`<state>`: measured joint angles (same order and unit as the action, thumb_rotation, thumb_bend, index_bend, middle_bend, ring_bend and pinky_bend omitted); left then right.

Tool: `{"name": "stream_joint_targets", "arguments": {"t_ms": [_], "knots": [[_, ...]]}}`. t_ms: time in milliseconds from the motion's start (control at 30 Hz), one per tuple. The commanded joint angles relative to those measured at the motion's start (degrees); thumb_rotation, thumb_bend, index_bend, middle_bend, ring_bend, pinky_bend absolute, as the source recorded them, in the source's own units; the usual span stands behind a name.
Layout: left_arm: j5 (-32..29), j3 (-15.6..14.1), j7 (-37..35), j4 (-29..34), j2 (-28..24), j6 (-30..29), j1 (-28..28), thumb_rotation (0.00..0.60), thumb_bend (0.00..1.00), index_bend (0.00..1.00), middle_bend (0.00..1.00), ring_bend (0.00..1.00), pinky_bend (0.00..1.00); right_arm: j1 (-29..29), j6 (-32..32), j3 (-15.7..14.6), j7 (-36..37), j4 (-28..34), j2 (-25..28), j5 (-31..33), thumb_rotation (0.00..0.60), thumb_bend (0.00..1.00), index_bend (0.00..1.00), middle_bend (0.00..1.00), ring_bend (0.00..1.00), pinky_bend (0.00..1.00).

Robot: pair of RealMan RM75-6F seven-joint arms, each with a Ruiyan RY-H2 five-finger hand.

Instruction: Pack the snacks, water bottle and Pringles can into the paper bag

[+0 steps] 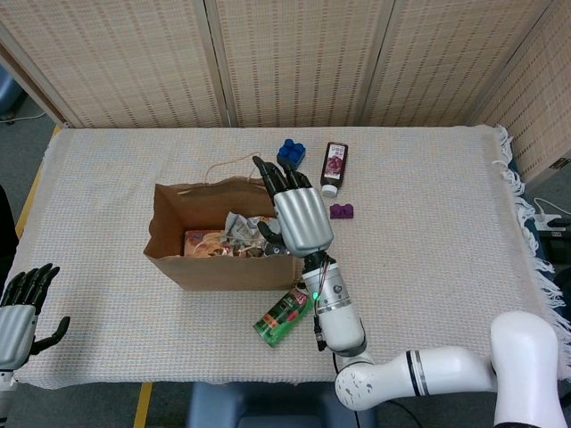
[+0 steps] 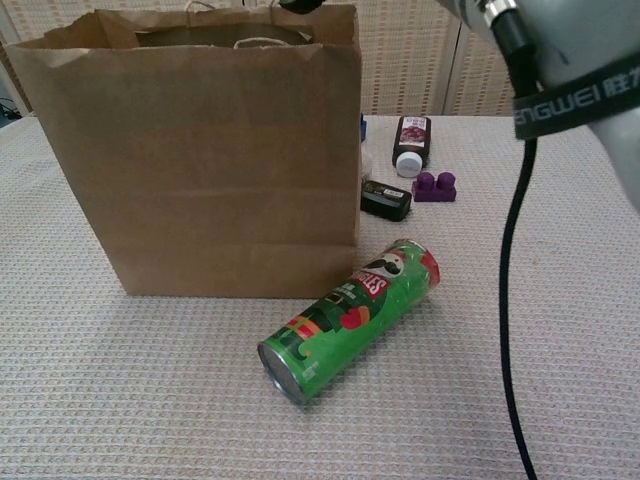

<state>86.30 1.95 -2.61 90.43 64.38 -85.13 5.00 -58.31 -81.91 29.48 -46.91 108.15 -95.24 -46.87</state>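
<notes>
The right hand (image 1: 299,214) is held above the right end of the open brown paper bag (image 1: 192,259), fingers extended and apart, nothing gripped. A crumpled silver snack packet (image 1: 239,226) is seen inside the bag, just left of the hand, among other wrapped snacks. The green Pringles can (image 2: 350,318) lies on its side on the woven-cloth bench (image 1: 428,223), just in front of the bag and below the forearm. The left hand (image 1: 20,308) is positioned at the bench's near left corner, fingers spread, empty.
</notes>
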Motion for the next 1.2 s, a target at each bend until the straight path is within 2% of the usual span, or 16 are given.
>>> {"name": "stream_joint_targets", "arguments": {"t_ms": [33, 200, 333, 433, 567, 733, 833, 967, 1100, 1200], "knots": [[0.01, -0.01, 0.02, -0.01, 0.01, -0.04, -0.03, 0.600, 0.37, 0.00, 0.00, 0.00, 0.00, 3.89, 0.16, -2.70, 0.73, 5.43, 5.60, -0.63, 0.600, 0.15, 0.00, 0.14, 0.06, 0.24], [-0.09, 0.02, 0.42, 0.08, 0.05, 0.00, -0.02, 0.600, 0.37, 0.00, 0.00, 0.00, 0.00, 9.57, 3.13, -8.10, 1.76, 12.46, 16.38, -2.34, 0.600, 0.15, 0.00, 0.14, 0.06, 0.23], [-0.24, 0.10, 0.94, 0.26, 0.13, -0.04, -0.03, 0.600, 0.37, 0.00, 0.00, 0.00, 0.00, 14.43, 9.28, -13.13, 6.50, 15.60, 27.69, -5.21, 0.600, 0.15, 0.00, 0.14, 0.06, 0.23], [-0.41, 0.18, 1.60, 0.35, 0.24, -0.07, -0.03, 0.600, 0.37, 0.00, 0.00, 0.00, 0.00, 17.10, 16.07, -16.89, 11.94, 15.11, 35.63, -9.36, 0.600, 0.14, 0.00, 0.14, 0.06, 0.23], [-0.65, 0.32, 2.52, 0.60, 0.40, -0.07, 0.00, 0.600, 0.37, 0.00, 0.00, 0.00, 0.00, 19.27, 23.25, -21.32, 18.93, 12.10, 40.90, -18.13, 0.600, 0.11, 0.00, 0.14, 0.05, 0.22], [-1.01, 0.53, 3.52, 0.94, 0.62, -0.09, 0.04, 0.600, 0.37, 0.00, 0.00, 0.00, 0.00, 20.56, 27.85, -27.01, 22.11, 7.58, 41.22, -32.09, 0.600, 0.09, 0.00, 0.14, 0.05, 0.22], [-1.10, 0.58, 3.73, 1.01, 0.68, -0.11, 0.04, 0.600, 0.37, 0.00, 0.00, 0.00, 0.00, 20.86, 29.36, -29.27, 22.56, 6.61, 39.07, -36.13, 0.600, 0.09, 0.00, 0.14, 0.04, 0.21], [-1.07, 0.57, 3.52, 0.97, 0.66, -0.13, 0.01, 0.600, 0.37, 0.00, 0.00, 0.00, 0.00, 20.11, 32.07, -30.38, 21.33, 5.82, 35.62, -36.93, 0.600, 0.09, 0.00, 0.11, 0.01, 0.18], [-0.97, 0.52, 2.88, 0.83, 0.56, -0.10, -0.01, 0.600, 0.37, 0.00, 0.00, 0.00, 0.00, 18.83, 34.84, -30.36, 18.09, 5.13, 32.37, -33.90, 0.600, 0.07, 0.00, 0.03, 0.00, 0.12], [-0.84, 0.46, 2.32, 0.72, 0.46, -0.04, 0.00, 0.600, 0.37, 0.00, 0.00, 0.00, 0.00, 17.99, 35.87, -30.11, 15.17, 4.73, 29.76, -31.10, 0.600, 0.06, 0.00, 0.01, 0.00, 0.11]]}}
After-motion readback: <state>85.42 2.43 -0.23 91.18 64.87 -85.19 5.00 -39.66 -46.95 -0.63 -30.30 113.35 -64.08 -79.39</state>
